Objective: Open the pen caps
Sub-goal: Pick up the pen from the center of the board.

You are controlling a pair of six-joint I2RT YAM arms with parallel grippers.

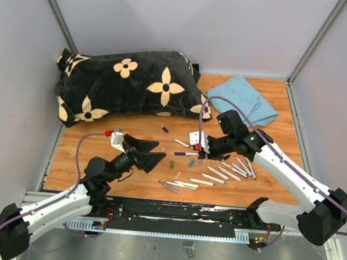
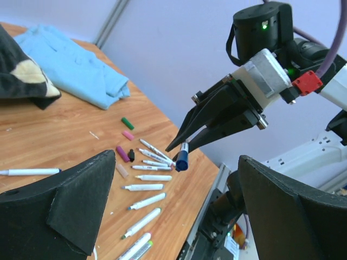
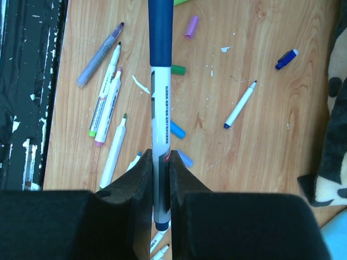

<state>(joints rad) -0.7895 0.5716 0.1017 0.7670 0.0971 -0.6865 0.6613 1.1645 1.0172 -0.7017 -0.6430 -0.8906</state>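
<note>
Over the tabletop (image 1: 100, 178), in front of the pillow (image 1: 126, 83), your left fingers (image 1: 147, 158) stand wide apart, holding nothing. Your right fingers (image 3: 142, 179) are clamped on the white barrel of a pen (image 3: 161, 108), raised above the uncapped pens (image 1: 201, 182) and pointing its dark blue cap (image 3: 161, 32) toward the left arm. Expect the cap to be light, stiff and slick, press-fitted tight. Pinch it across its middle, clear of the barrel, and pull straight along the pen; a skewed pull may twist the barrel in your grip.
</note>
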